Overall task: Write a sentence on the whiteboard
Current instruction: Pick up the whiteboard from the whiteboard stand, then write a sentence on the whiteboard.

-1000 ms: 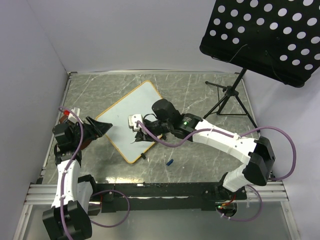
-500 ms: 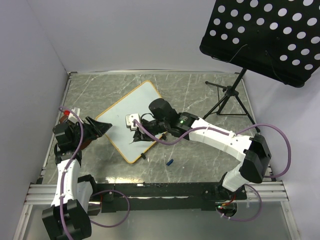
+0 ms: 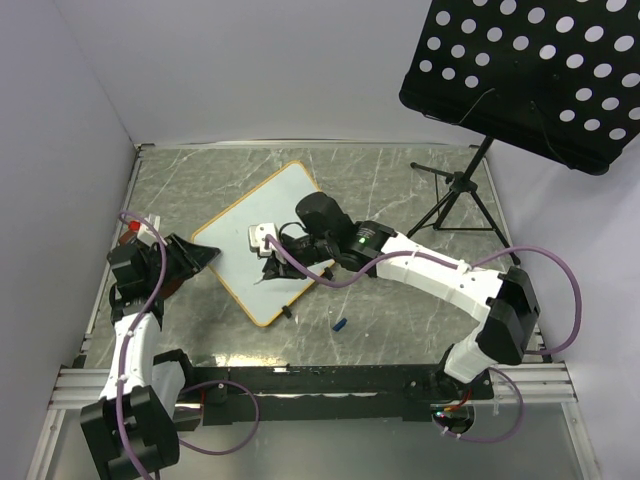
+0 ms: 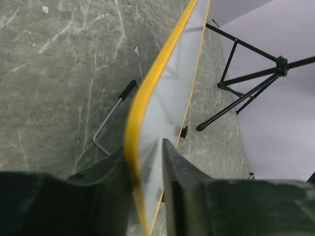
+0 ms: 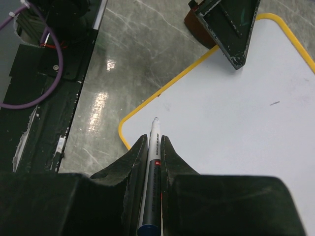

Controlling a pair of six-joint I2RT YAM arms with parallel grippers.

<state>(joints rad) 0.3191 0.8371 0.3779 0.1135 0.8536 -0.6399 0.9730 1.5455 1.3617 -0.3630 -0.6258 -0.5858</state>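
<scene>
Your left hand (image 4: 146, 147) astride whiteboard (image 3: 275, 200) frame near table's (image 3: 400, 190) left edge, clamp undeterminable, right hand (image 5: 154, 139) pinching marker (image 5: 155, 129), tip over the board.

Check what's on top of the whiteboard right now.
The right gripper holds a marker over the whiteboard near a corner; the left gripper straddles its edge. Visible surface shows only a faint dash, no words. The patch under that gripper is covered.

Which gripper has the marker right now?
The right gripper, shut on the marker with its tip over the whiteboard; the left gripper holds no marker and straddles the whiteboard's yellow edge.
</scene>
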